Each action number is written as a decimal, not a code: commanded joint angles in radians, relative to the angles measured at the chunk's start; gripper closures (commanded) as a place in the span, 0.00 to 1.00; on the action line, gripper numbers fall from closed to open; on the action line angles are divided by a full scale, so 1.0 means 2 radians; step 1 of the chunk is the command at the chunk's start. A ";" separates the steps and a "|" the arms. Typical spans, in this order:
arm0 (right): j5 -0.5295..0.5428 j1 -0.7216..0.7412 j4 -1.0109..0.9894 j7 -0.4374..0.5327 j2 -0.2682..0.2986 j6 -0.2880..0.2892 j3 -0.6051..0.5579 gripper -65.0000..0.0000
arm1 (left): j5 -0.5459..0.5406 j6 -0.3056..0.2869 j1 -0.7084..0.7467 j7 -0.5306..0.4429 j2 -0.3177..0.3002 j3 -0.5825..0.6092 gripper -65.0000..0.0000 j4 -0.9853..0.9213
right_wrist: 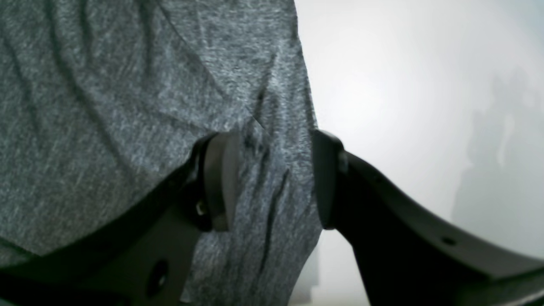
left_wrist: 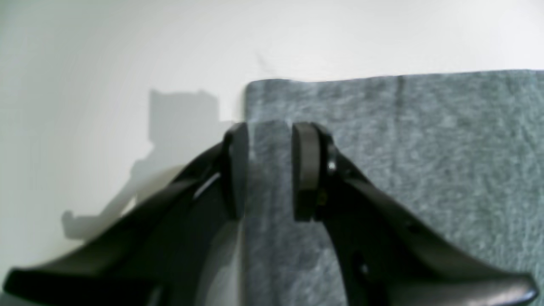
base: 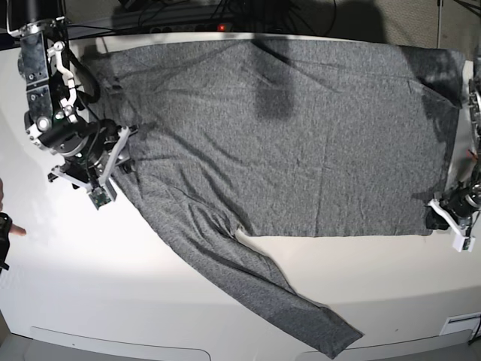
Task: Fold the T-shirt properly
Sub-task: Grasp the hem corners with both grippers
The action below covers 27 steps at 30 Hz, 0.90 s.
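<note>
Here the T-shirt [base: 285, 128] lies spread on the table [base: 150, 301]; the left gripper [left_wrist: 270, 170] straddles its corner, the right gripper [right_wrist: 272, 182] its edge, both parted without pinching.

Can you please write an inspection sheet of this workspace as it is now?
Surface: white table, bare around the cloth.
Job's things: grey T-shirt spread flat, one sleeve stretched toward the near edge.
Clutter: nothing seen.
Grippers: left hand open astride a shirt corner; right hand open astride the shirt edge.
Cables: dark cables behind the table.
Surroundings: part of a person's hand at the base view's left edge.
</note>
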 commanded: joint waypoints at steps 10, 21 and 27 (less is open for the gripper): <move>0.002 0.007 0.007 -0.011 0.008 -0.002 0.004 0.56 | -0.003 0.099 -0.012 -0.015 0.005 -0.002 0.73 0.006; 0.001 0.007 0.007 -0.015 0.008 -0.002 0.004 0.56 | 0.037 0.062 0.009 -0.014 0.015 -0.002 0.73 0.006; 0.001 0.007 0.007 -0.018 0.008 -0.002 0.004 0.56 | 0.036 0.054 0.021 -0.003 0.015 -0.002 0.75 0.006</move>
